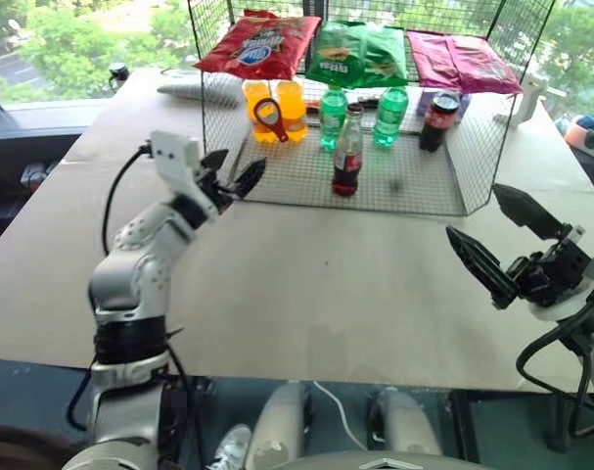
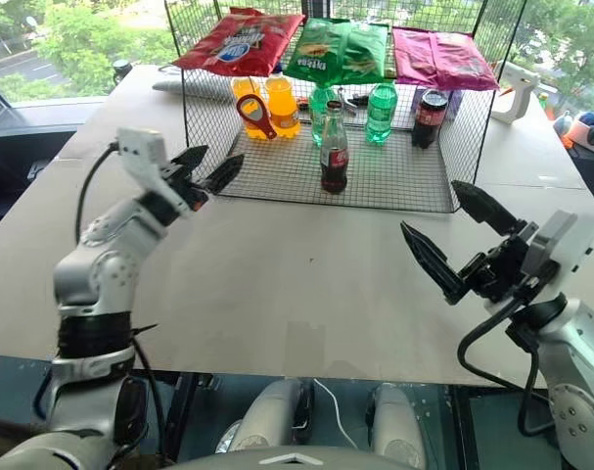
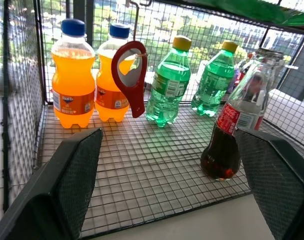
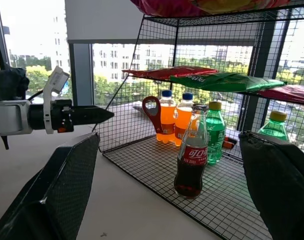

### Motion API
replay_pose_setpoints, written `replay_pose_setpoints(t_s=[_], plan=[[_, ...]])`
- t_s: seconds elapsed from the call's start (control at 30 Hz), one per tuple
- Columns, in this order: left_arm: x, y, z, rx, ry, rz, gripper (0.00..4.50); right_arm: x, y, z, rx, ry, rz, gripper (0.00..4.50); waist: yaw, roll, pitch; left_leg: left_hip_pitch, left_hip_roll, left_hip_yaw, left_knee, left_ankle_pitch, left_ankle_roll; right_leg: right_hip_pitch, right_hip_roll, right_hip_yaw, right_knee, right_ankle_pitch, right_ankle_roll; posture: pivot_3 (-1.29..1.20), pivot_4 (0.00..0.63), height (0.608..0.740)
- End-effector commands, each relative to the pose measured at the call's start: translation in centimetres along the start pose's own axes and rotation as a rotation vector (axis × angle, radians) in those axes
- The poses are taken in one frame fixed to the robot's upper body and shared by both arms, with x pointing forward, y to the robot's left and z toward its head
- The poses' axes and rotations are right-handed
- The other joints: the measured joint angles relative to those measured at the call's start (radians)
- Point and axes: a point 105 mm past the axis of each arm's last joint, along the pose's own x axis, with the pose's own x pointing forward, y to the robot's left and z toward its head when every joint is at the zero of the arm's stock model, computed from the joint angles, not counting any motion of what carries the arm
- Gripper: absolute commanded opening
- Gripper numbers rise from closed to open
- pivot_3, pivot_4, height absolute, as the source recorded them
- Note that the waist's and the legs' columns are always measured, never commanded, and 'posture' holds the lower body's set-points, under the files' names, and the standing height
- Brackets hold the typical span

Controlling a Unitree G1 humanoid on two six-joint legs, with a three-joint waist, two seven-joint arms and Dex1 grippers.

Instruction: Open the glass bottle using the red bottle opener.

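The glass bottle (image 1: 347, 154) is seen in the left eye view standing upright on the lower wire shelf (image 1: 394, 186) of a mesh rack on the table (image 1: 306, 284), near the shelf's front edge. The red bottle opener (image 1: 269, 117) is hung in front of two orange bottles (image 1: 275, 108) at the back left of the shelf. The left gripper (image 1: 234, 174) is held at the rack's front left corner with its jaws parted and nothing between them. The right gripper (image 1: 502, 235) is raised over the table, well apart from the rack, spread wide and empty.

In the left wrist view the opener is shown hanging from a hook beside the orange bottles, with two green bottles (image 3: 192, 82) next to it and the glass bottle nearer the front.

In the right wrist view the glass bottle is framed between the open fingers (image 4: 66, 185), untouched, and the left gripper is seen pointing toward the rack
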Motion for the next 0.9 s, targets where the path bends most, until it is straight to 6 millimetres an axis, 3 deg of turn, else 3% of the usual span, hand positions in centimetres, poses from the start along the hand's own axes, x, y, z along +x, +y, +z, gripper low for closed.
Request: replay_pose_setpoints(t_s=[0.03,0.43,0.53,0.57,0.67,0.9], plan=[[1.6,0.8,0.9,0.008,-0.006,0.083,4.32,0.1,0.9,1.0,-0.046,-0.043,0.014,4.50,-0.001,0.000,0.000,0.000,0.000,0.000,0.000,0.000,0.000,0.000,0.000,0.000,0.000,0.000,0.000,0.00,0.150,0.740],[6.0,3.2,2.3,0.090,-0.038,-0.030,4.32,-0.9,0.6,-0.3,-0.056,-0.024,-0.020,4.50,-0.001,-0.001,0.000,0.001,0.000,0.000,0.001,0.000,0.000,0.000,0.003,0.001,0.001,0.000,0.000,0.00,0.150,0.740],[6.9,3.3,2.8,0.109,-0.051,-0.042,3.01,-1.1,0.5,-0.4,-0.055,-0.025,-0.029,4.50,-0.002,-0.001,0.000,0.000,0.000,0.000,0.001,0.000,0.000,0.000,0.003,0.001,0.001,0.001,0.001,0.00,0.150,0.740],[7.1,3.4,2.9,0.121,-0.050,-0.043,2.33,-1.1,0.6,-0.4,-0.054,-0.025,-0.032,4.50,-0.003,-0.001,0.000,0.000,0.000,0.000,0.001,0.000,0.000,0.000,0.003,0.001,0.001,0.002,0.003,0.00,0.150,0.740],[7.7,3.4,3.0,0.162,-0.044,-0.046,1.34,-1.2,0.8,-0.4,-0.053,-0.025,-0.037,4.50,-0.004,-0.001,0.001,0.000,0.000,0.000,0.001,0.000,0.000,0.000,0.003,0.000,0.001,0.002,0.004,0.00,0.150,0.740],[7.9,4.0,3.3,0.195,-0.036,-0.013,1.34,-1.7,1.0,-0.6,-0.053,-0.012,-0.061,4.50,-0.004,-0.002,0.001,0.000,0.000,0.000,0.001,0.000,0.000,0.000,0.003,0.001,0.001,0.002,0.004,0.00,0.150,0.740]])
